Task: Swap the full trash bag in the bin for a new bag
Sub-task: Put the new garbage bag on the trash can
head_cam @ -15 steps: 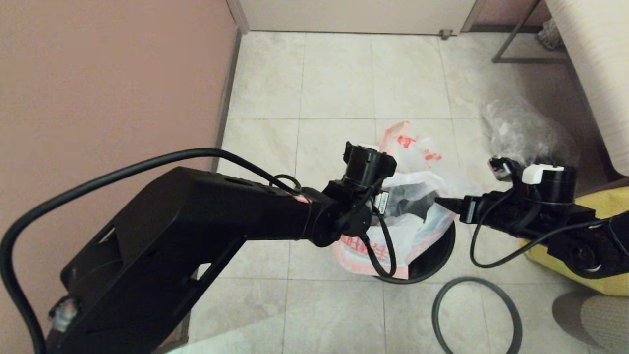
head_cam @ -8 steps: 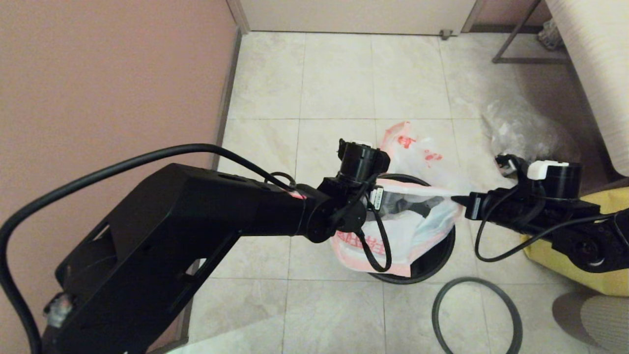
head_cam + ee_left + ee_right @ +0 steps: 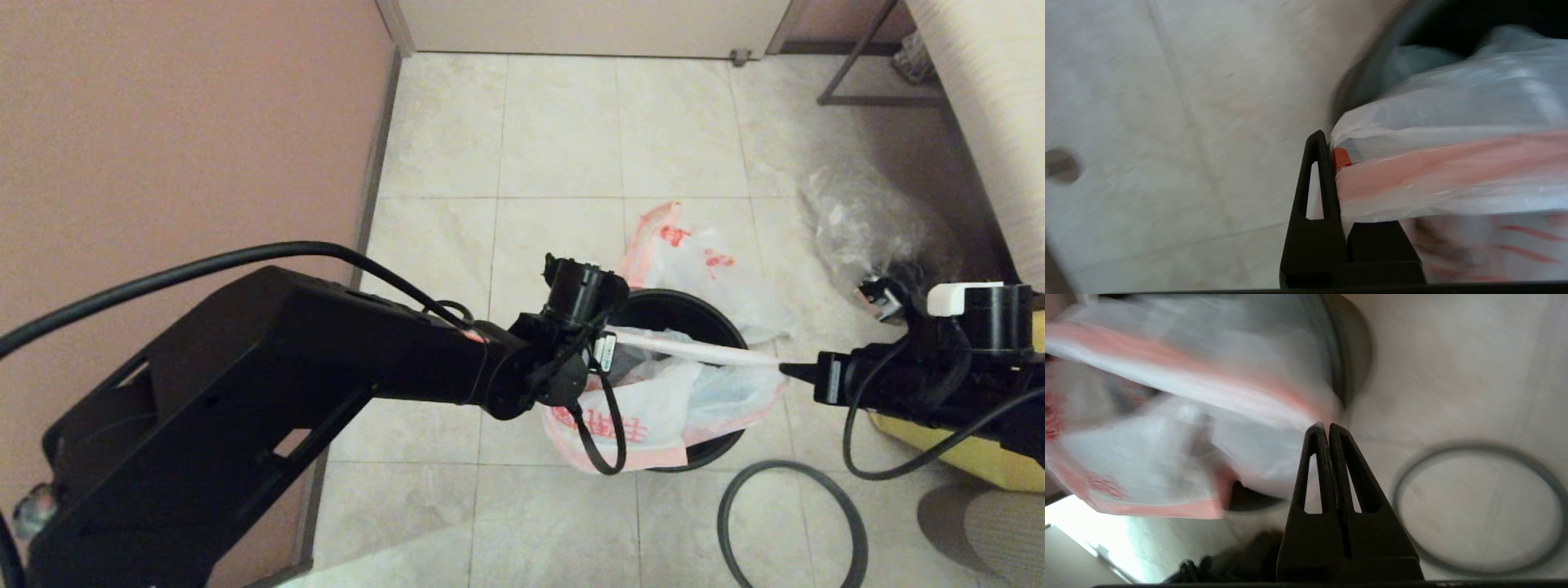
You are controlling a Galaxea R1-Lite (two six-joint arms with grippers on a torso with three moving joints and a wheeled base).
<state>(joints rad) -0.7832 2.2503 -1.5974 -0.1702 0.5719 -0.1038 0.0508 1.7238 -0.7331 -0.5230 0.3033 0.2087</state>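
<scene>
Stretching between both grippers' pinched fingers (image 3: 1327, 435), the new bag (image 3: 678, 400) over the bin (image 3: 718, 314).

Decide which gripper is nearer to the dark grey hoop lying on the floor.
Right. The right gripper pinches the new bag just above the hoop; the left gripper grips the bag across the bin.

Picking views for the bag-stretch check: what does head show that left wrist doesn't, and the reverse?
Head only: the right gripper pinching the new bag opposite the left gripper, edge stretched across the bin; the grey hoop on the floor; the full trash bag behind the bin; a clear bag.

Left wrist only: close-up of the left gripper clamped on the bag's pink border.

Both: new bag, bin rim, tiled floor.
</scene>
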